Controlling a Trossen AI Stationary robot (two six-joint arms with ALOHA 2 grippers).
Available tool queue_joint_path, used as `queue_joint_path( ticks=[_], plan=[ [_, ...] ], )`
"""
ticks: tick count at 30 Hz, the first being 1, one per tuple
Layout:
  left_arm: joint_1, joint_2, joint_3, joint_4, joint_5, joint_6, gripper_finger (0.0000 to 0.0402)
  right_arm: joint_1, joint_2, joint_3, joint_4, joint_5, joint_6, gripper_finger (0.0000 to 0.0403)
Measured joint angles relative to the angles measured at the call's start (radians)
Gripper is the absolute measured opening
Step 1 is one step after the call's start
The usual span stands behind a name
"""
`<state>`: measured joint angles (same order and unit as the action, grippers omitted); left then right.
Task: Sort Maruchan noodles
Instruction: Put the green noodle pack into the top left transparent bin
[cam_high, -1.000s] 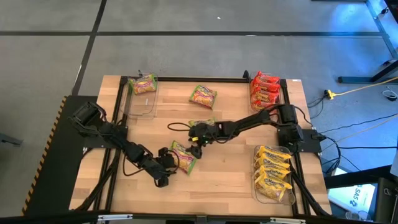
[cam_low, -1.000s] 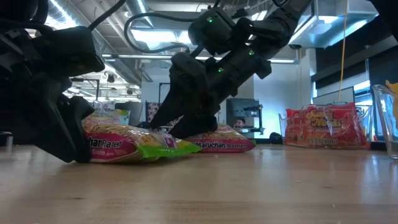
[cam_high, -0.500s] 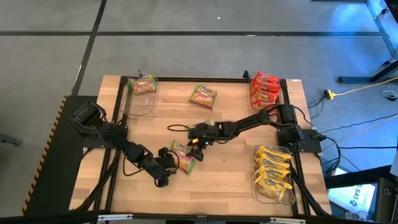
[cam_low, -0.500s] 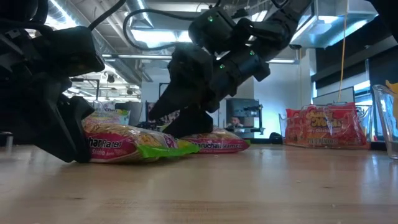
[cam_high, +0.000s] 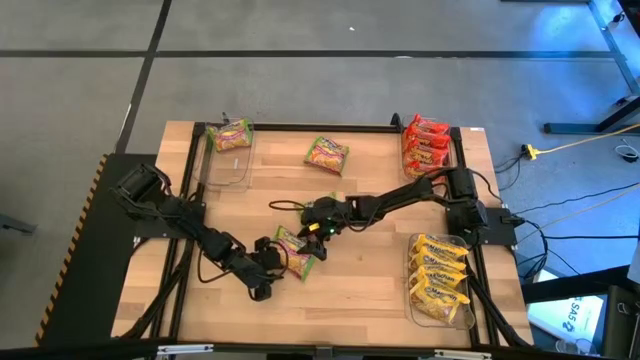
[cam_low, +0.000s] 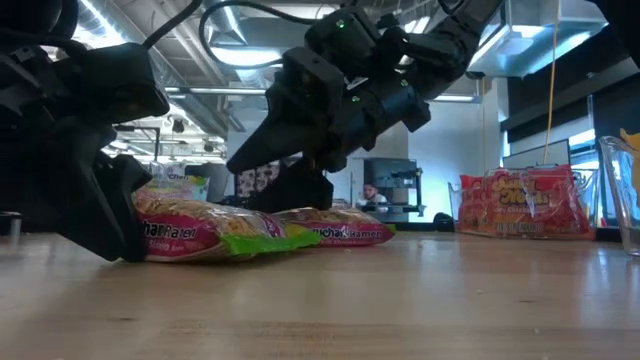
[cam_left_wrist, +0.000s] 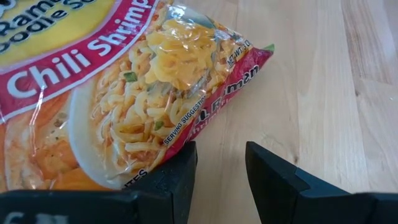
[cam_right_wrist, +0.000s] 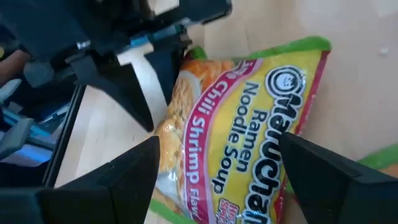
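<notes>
Wooden desk (cam_high: 370, 275), seen from above: the left gripper (cam_high: 272, 262) sits low at mid-desk, its fingers slightly parted beside the edge of a green-pink noodle packet (cam_high: 293, 252), not clamping it. Just right, the right gripper (cam_high: 318, 226) hovers over that same packet, fingers spread wide and empty. Another packet (cam_low: 340, 228) lies behind.

The wooden worktop (cam_high: 370, 275) carries three clear bins: one at the far left (cam_high: 228, 160) with a green-pink packet (cam_high: 230, 135), one at the far right (cam_high: 432, 155) with red-orange packets (cam_high: 425, 143), one at the near right (cam_high: 440, 300) with yellow packets (cam_high: 440, 275). Loose green-pink packets lie at the far middle (cam_high: 326, 154) and centre (cam_high: 296, 251).
</notes>
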<state>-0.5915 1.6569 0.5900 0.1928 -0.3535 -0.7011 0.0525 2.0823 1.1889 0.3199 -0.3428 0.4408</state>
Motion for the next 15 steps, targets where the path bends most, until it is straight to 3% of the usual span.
queue_joint_path(
  ticks=[10, 12, 15],
  plan=[
    [-0.029, -0.131, -0.003, -0.087, 0.173, -0.143, 0.0135, -0.043, -0.052, 0.000, -0.117, 0.034, 0.028, 0.0305],
    [-0.045, -0.179, -0.002, -0.077, 0.139, -0.155, 0.0135, -0.038, -0.037, 0.002, -0.103, 0.061, 0.031, 0.0305],
    [-0.075, -0.232, -0.001, -0.062, -0.034, -0.132, 0.0135, -0.022, -0.018, 0.003, -0.088, 0.088, 0.027, 0.0305]
  ],
)
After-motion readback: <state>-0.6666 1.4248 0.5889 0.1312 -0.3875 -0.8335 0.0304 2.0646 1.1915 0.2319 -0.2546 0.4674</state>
